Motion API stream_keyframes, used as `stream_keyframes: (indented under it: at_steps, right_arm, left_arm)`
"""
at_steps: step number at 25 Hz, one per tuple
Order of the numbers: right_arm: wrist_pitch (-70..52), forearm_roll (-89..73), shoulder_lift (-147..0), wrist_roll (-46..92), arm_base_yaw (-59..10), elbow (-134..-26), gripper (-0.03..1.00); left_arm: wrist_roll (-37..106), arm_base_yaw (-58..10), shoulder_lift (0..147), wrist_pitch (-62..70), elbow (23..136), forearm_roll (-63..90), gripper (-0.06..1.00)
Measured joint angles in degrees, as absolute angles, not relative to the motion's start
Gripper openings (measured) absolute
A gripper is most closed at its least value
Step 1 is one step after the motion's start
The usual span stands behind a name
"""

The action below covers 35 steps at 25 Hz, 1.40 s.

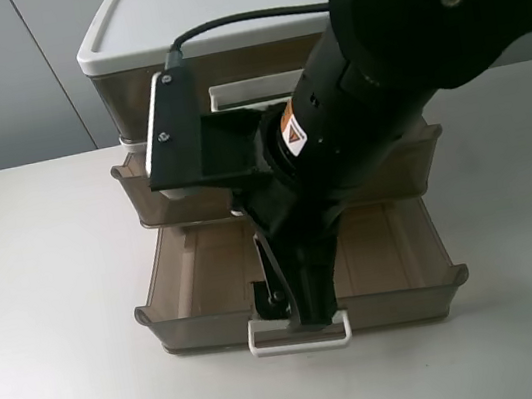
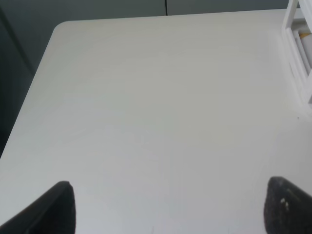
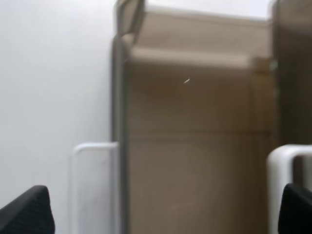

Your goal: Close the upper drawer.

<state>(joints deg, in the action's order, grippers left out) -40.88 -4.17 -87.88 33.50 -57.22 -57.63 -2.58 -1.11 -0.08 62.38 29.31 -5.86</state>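
Observation:
The upper drawer (image 1: 398,170), smoky-brown and in the middle tier, stands a little way out of the white-framed unit (image 1: 205,7). The arm hides its handle in the exterior view. My right gripper (image 1: 299,314) reaches down over the front of the bottom drawer (image 1: 201,270), which is pulled far out, close to that drawer's white loop handle (image 1: 299,340). In the right wrist view the right gripper (image 3: 165,214) is open, with brown drawer plastic (image 3: 195,146) between a white handle (image 3: 95,185) and another white handle (image 3: 287,161). My left gripper (image 2: 168,209) is open over bare table.
The taller top drawer (image 1: 236,71) sits shut under the unit's white lid. The white table (image 1: 53,324) spreads round the unit. The unit's white frame (image 2: 297,34) shows at the edge of the left wrist view.

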Motion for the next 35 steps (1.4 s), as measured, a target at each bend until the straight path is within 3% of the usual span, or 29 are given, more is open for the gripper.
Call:
stream_keyframes:
  at_steps: [35]
  right_arm:
    - [-28.69,3.86,-92.93,35.34,-50.71,-53.4,0.7]
  left_arm:
    - [-2.58,-1.11,-0.08,62.38,29.31,-5.86,0.74]
